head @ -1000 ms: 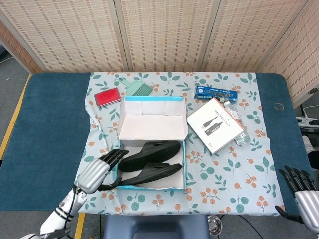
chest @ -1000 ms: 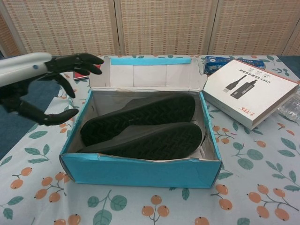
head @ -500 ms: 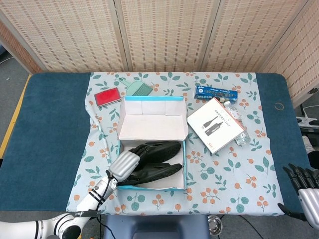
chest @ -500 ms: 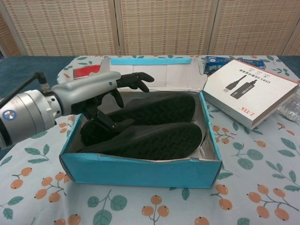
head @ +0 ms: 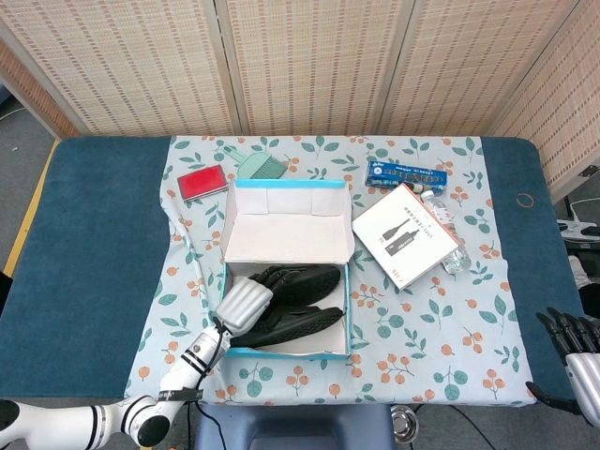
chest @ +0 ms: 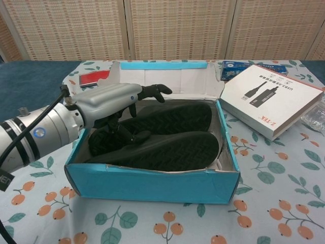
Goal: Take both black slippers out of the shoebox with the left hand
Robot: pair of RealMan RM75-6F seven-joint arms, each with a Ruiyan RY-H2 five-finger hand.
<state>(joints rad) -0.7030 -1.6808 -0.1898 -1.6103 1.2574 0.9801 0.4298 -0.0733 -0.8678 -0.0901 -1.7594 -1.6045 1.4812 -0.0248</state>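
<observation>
The blue shoebox (head: 349, 309) (chest: 152, 185) sits open on the flowered cloth. Two black slippers lie side by side in it, soles up. The far slipper (head: 307, 279) (chest: 175, 118) lies beside the near slipper (head: 302, 322) (chest: 170, 150). My left hand (head: 246, 302) (chest: 119, 104) reaches in over the box's left wall. Its fingers (chest: 153, 92) are spread above the left end of the far slipper, and its thumb lies low between the two slippers. Neither slipper is lifted. My right hand (head: 572, 339) hangs at the lower right edge of the head view, fingers apart and holding nothing.
The box's lid (head: 287, 225) stands up behind it. Behind it lie a red case (head: 202, 182), a green brush (head: 261, 167) and a blue pack (head: 405, 172). To the right are a white booklet box (head: 405, 234) (chest: 266, 99) and a water bottle (head: 448, 230).
My left hand has come in from outside the box's left wall and now sits over the slippers' left ends. My right hand has barely moved.
</observation>
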